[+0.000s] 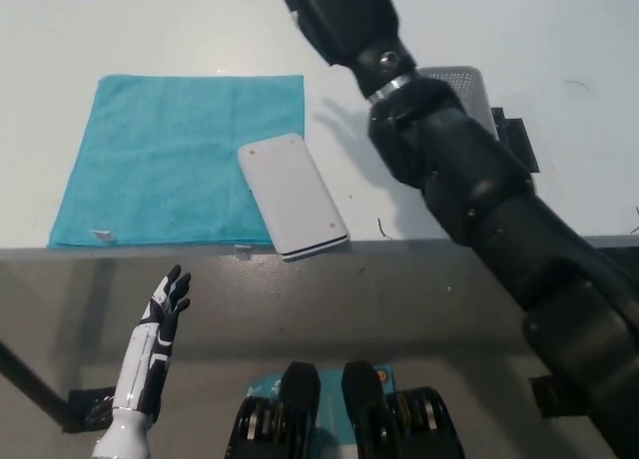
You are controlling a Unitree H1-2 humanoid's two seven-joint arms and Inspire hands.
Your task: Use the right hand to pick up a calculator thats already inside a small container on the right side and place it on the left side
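Note:
A white calculator (293, 195) lies flat on the table, its upper left part on the right edge of the teal cloth (170, 160). Its lower end reaches slightly past the table's front edge. My black right hand (334, 10) is up at the picture's top, apart from the calculator and cut off by the frame. The black forearm hides most of the small grey container (465, 84) on the right. My white left hand (166, 301) rests open below the table's front edge at the lower left.
A white table (150, 30) carries the cloth on its left half. A dark bracket (514, 140) sits beside the container. My right arm crosses the whole right side of the view.

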